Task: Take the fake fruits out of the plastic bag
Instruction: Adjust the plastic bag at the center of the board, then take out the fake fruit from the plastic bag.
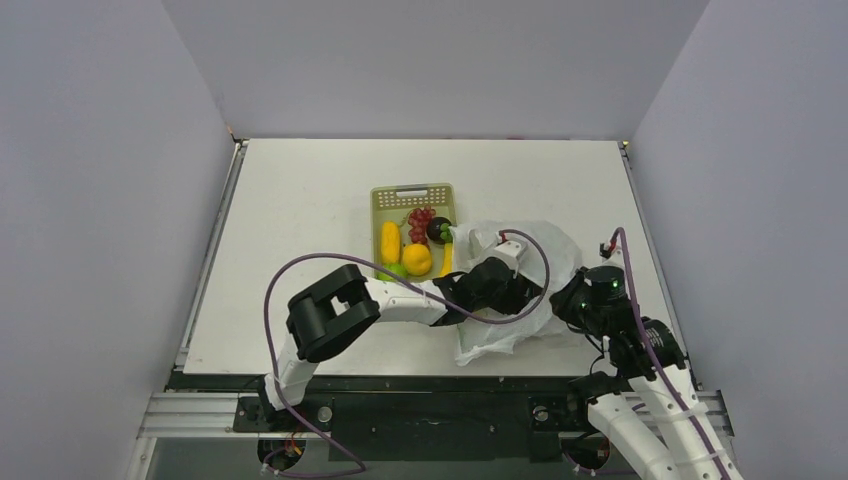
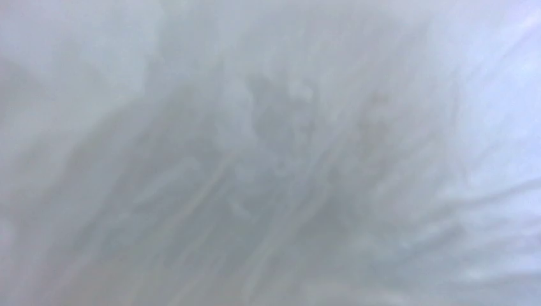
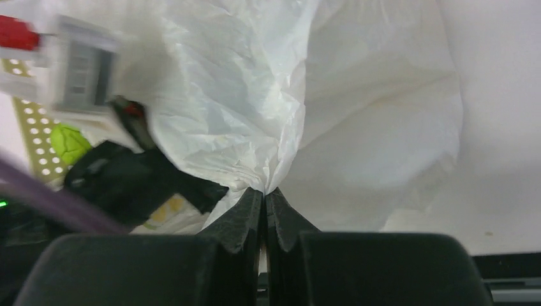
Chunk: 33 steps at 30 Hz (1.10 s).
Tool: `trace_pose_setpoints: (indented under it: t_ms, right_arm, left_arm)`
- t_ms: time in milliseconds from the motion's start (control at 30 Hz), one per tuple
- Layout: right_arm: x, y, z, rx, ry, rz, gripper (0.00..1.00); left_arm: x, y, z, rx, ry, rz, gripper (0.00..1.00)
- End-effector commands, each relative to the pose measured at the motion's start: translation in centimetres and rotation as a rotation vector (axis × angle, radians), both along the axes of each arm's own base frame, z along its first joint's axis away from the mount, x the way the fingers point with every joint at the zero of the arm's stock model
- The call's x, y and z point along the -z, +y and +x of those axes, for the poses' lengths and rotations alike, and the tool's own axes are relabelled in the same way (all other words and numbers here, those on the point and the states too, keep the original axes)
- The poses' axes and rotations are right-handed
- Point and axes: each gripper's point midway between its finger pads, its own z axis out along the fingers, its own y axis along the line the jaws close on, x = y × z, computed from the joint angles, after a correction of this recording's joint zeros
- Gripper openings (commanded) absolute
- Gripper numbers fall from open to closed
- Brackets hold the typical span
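The white crinkly plastic bag (image 1: 533,252) lies right of centre on the table. My left arm's wrist (image 1: 487,283) reaches into its mouth from the left, and its fingers are hidden inside. The left wrist view shows only blurred white film of the bag (image 2: 270,153), with no fingers and no fruit. My right gripper (image 3: 264,191) is shut on a pinched fold of the bag (image 3: 255,95) at its right side. Several fake fruits lie in the green basket (image 1: 412,193): red grapes (image 1: 421,219), a dark maroon one (image 1: 438,233), an orange one (image 1: 417,259) and a green one (image 1: 397,270).
The basket stands just left of the bag, touching its edge, and its dotted rim (image 3: 29,121) and a green fruit (image 3: 69,143) show in the right wrist view. Purple cables loop over both arms. Grey walls enclose the table on three sides.
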Motion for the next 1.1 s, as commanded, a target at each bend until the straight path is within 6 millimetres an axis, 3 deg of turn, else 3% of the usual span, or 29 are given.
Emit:
trace_pose_setpoints:
  t_ms: [0, 167, 267, 433, 600, 767, 933, 1067]
  right_arm:
    - [2.5, -1.6, -1.5, 0.142, 0.081, 0.008, 0.00]
    - [2.3, -3.2, -2.9, 0.139, 0.084, -0.076, 0.00]
    - [1.1, -4.8, -3.1, 0.171, 0.052, -0.142, 0.00]
    - [1.0, -6.3, -3.3, 0.243, 0.025, -0.183, 0.00]
    - [0.8, -6.7, -3.2, 0.280, -0.005, -0.171, 0.00]
    - [0.3, -7.3, -3.2, 0.318, -0.027, -0.176, 0.00]
    - [0.5, -7.4, -3.1, 0.329, -0.008, -0.183, 0.00]
    - [0.0, -7.7, -3.0, 0.349, -0.026, -0.182, 0.00]
  left_arm:
    - [-7.2, 0.6, -0.3, 0.032, -0.047, -0.092, 0.00]
    - [-9.7, 1.8, -1.6, 0.062, -0.035, -0.137, 0.00]
    - [-11.6, 2.8, -3.5, 0.116, -0.011, -0.187, 0.00]
    - [-15.2, 4.7, -5.9, 0.208, 0.010, -0.268, 0.00]
    - [-17.6, 6.8, -6.7, 0.254, 0.043, -0.346, 0.00]
    - [-20.3, 7.8, -9.2, 0.410, 0.108, -0.470, 0.00]
    - [-21.6, 9.4, -12.0, 0.557, 0.149, -0.538, 0.00]
    - [-22.7, 11.4, -13.0, 0.617, 0.155, -0.574, 0.00]
